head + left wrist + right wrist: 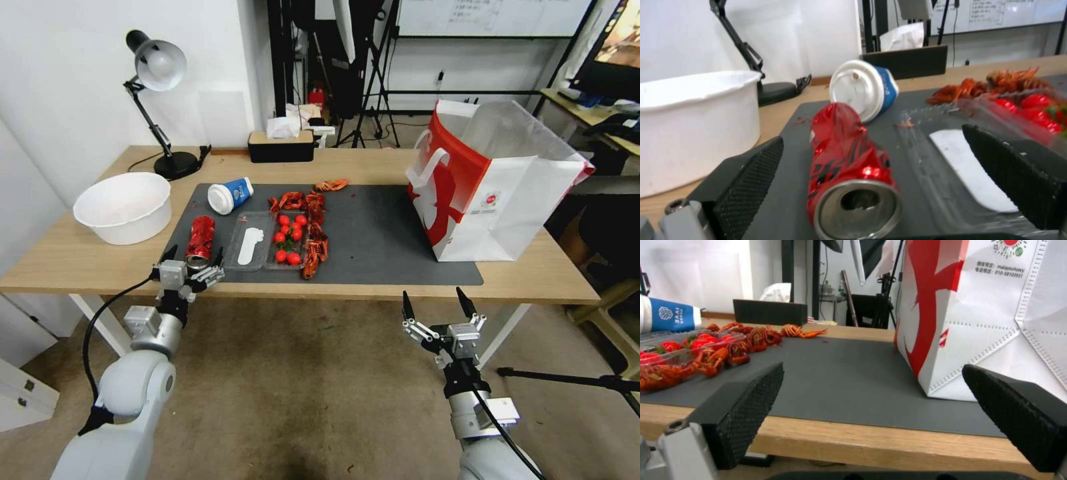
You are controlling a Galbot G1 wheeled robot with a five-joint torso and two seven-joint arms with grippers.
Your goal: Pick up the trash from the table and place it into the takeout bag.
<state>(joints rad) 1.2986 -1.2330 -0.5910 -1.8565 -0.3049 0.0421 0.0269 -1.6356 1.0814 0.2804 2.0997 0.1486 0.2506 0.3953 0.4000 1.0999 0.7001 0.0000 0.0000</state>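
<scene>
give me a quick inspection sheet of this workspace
surface: light-wood table with a dark grey mat
job's things: crushed red can on its side; blue-and-white paper cup on its side behind it; takeout bag upright and open
clutter: white bowl, clear tray with tomatoes, crayfish shells, desk lamp, tissue box
grippers: left gripper open around the can's near end; right gripper open, off the table's front edge
cables: black cable on left arm
surroundings: tripods, whiteboard, second desk
</scene>
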